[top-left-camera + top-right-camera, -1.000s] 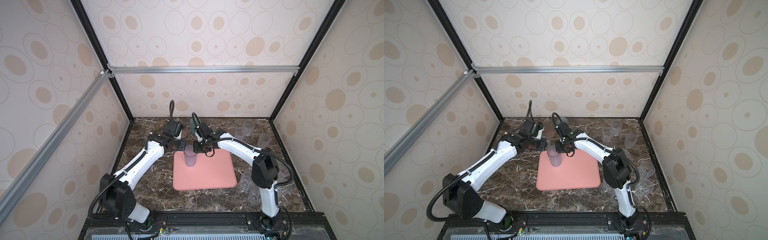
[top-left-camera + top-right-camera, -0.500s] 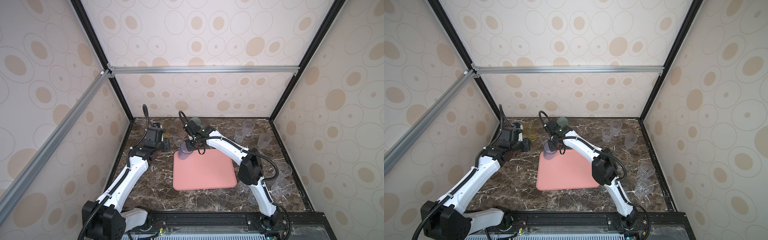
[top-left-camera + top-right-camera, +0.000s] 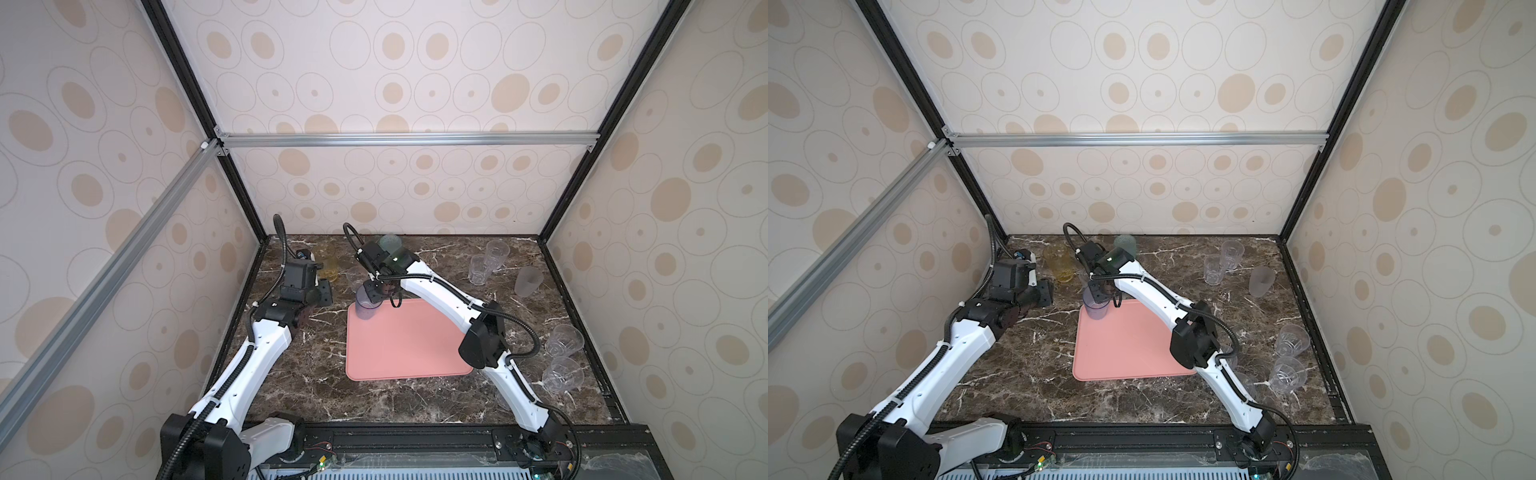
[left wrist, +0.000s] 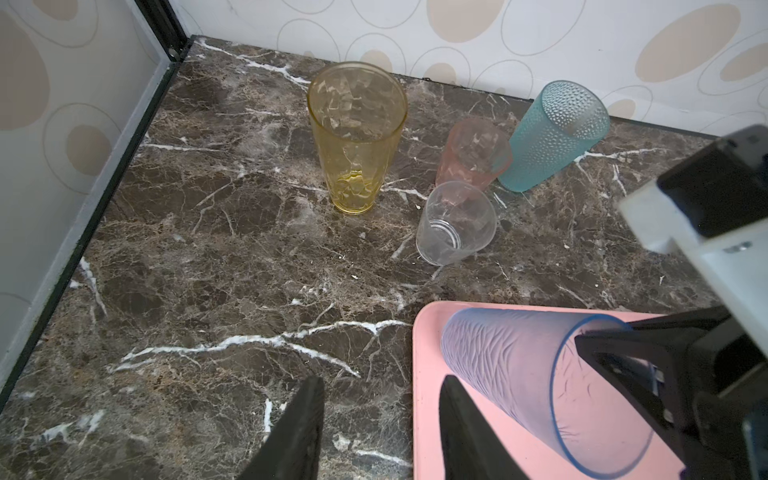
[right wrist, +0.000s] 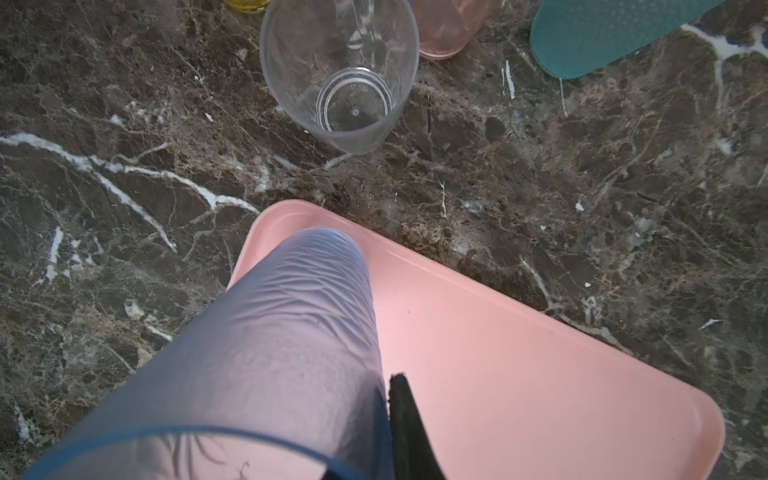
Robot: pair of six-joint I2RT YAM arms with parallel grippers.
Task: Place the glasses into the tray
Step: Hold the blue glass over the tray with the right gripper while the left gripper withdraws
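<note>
1. Presently in hand: grey-blue tumbler [image 3: 365, 309], tall, translucent, with a ribbed wall. Your right pincer [image 3: 374, 296] is clamped on its rim, one finger inside the mouth and one outside.
2. Location: its base is at the far left corner of the tray [image 3: 411, 345], just inside the low rim. I cannot tell whether it rests there with its full weight.
3. Step, by my reading: placing the first glass, at the point of release. The rest of the tray is bare.
4. Next move calls for: you settle the base flat and part the jaws gently. Then lift straight up, so the inner finger clears the mouth without tipping the tumbler.
5. Left pincer [image 4: 380, 380]: jaws moderately apart, nothing between them, high over the worktop [image 4: 208, 270] beside the tray's corner.
6. Left wrist view: shows the back-left group whole. It holds the amber tumbler [image 4: 357, 137], pink tumbler [image 4: 471, 153], teal tumbler [image 4: 552, 137] and small clear tumbler [image 4: 455, 224], all standing off the tray. In both top views the arms hide most of this group.
7. Top views only: clear tumblers [image 3: 496, 251] along the right side of the worktop, well apart from the tray. Neither wrist view shows them.
8. Right wrist view: gives you the closest look at the base against the tray corner.
</note>
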